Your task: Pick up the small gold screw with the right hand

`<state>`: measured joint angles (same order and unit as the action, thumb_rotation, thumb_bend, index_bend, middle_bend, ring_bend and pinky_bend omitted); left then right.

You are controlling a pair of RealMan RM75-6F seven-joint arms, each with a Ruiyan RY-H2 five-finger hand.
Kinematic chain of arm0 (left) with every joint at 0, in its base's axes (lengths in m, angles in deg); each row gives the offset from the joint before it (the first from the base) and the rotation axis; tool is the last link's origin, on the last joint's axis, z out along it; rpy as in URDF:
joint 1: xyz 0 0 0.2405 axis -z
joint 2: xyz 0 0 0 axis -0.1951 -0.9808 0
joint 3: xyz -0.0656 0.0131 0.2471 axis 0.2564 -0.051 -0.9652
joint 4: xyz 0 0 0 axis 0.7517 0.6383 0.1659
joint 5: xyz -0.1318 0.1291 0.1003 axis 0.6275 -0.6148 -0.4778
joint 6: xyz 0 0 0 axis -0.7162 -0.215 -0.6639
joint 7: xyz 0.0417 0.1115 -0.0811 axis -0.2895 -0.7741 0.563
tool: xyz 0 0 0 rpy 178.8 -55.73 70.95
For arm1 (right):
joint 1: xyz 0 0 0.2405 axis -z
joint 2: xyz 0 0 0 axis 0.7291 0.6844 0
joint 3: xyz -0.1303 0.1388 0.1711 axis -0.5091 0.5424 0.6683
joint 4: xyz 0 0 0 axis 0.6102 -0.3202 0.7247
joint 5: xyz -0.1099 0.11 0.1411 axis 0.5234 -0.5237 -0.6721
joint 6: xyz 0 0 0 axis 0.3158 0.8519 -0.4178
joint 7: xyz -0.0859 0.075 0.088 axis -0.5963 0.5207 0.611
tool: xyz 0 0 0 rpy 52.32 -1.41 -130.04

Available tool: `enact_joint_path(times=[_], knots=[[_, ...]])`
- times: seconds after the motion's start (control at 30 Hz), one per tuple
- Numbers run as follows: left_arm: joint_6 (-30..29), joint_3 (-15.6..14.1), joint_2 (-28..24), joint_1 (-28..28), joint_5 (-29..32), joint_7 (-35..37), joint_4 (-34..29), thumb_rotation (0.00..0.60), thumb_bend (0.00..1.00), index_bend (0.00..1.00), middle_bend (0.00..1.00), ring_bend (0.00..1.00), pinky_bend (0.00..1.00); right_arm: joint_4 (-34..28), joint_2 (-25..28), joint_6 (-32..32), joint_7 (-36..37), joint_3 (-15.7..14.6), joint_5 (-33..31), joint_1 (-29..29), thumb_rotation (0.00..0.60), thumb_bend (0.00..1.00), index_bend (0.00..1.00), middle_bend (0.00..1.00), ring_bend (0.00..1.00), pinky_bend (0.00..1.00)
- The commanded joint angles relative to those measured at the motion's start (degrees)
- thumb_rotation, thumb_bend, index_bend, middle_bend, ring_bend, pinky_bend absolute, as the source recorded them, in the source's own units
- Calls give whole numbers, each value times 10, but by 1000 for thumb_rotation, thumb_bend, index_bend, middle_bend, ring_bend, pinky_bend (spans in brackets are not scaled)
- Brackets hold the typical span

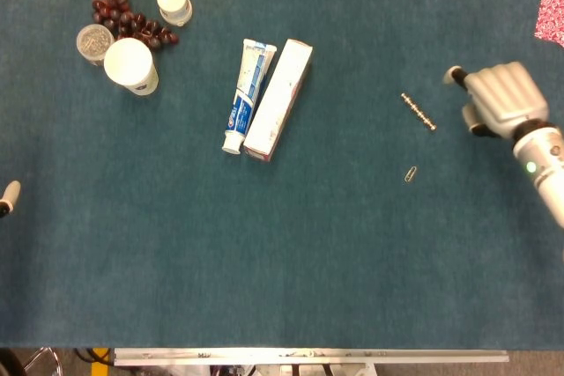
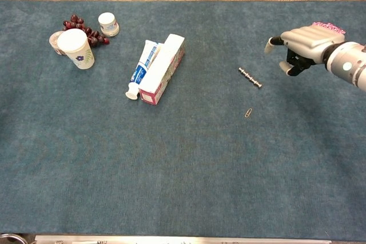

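The small gold screw [image 1: 411, 173] [image 2: 248, 112] lies flat on the blue-green table cloth, right of centre. My right hand [image 1: 498, 99] [image 2: 303, 44] hovers to the right of it and further back, apart from it. The fingers bend downward, the thumb sticks out to the left, and nothing is in the hand. Only a pale fingertip of my left hand [image 1: 9, 193] shows at the left edge of the head view, far from the screw.
A longer knobbly metal rod [image 1: 418, 112] [image 2: 250, 77] lies just left of the right hand. A toothpaste tube [image 1: 244, 94] and its box [image 1: 278, 99] lie mid-table. Grapes [image 1: 128, 17], a white cup [image 1: 129, 65] and small jars stand back left. Pink patterned cards sit back right.
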<state>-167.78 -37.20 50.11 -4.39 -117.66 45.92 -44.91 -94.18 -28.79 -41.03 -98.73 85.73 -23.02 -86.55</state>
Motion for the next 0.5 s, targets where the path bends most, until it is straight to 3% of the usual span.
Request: enact_joint_path(times=[0.03, 0.17, 0.5], knots=[[2, -1, 0, -1, 2, 2, 2, 600, 264, 38, 123, 154, 91, 21, -29, 7, -21, -13, -43, -29, 600, 444, 263, 1000, 1000, 1000], [4, -2, 3, -1, 2, 9, 7, 600, 264, 38, 123, 153, 91, 40, -52, 10, -28, -26, -71, -49, 600, 391, 263, 1000, 1000, 1000], [5, -1, 6, -2, 5, 16, 16, 600, 264, 38, 123, 153, 91, 71, -83, 4, -23, -44, -102, -79, 600, 385, 263, 1000, 1000, 1000]])
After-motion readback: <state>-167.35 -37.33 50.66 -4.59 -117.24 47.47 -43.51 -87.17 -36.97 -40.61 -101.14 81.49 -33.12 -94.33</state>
